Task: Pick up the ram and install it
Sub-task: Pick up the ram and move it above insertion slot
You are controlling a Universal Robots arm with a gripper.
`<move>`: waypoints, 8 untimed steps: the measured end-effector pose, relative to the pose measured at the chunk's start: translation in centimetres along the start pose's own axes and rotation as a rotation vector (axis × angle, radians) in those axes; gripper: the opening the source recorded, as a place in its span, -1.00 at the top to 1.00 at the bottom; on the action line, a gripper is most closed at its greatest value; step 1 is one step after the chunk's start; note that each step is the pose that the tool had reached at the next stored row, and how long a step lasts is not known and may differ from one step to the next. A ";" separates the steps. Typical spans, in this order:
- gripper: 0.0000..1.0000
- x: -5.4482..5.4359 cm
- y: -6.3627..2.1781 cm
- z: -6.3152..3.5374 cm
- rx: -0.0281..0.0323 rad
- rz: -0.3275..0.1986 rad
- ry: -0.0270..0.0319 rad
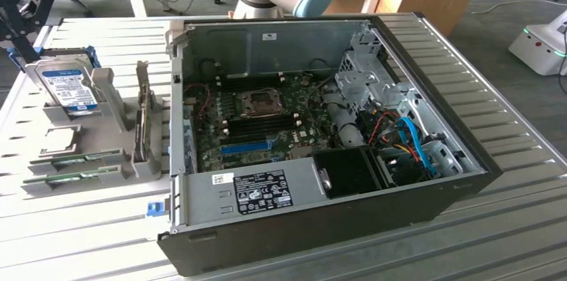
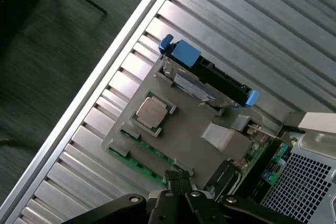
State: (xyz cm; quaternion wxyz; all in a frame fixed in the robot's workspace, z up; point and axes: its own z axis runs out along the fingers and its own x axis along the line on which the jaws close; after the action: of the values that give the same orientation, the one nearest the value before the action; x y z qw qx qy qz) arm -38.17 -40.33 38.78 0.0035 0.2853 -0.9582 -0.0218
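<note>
Two ram sticks lie in the front slots of a grey holder on the exterior view's left, thin green boards resting on edge. In the wrist view the ram shows as green strips along the holder's edge, close to my fingertips. My gripper hangs high above the holder's far end, over the hard drive. Its black fingers are pressed together, and my gripper is shut with nothing in it. The open computer case lies beside the holder, its motherboard showing dark memory slots.
The holder also carries a processor chip, a blue-railed hard drive and an upright expansion card. A bright-blue slot sits on the motherboard. The ribbed metal table ends near the holder, with dark floor beyond.
</note>
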 end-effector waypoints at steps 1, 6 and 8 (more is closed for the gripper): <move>0.79 0.0 0.00 0.00 -0.0001 -0.012 0.0005; 0.79 0.0 0.00 0.00 -0.0004 -0.071 0.0031; 0.79 0.0 0.00 0.00 -0.0006 -0.094 0.0041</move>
State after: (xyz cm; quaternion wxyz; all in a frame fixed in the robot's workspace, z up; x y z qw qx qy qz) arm -38.17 -40.33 38.78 0.0045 0.3300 -0.9437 -0.0216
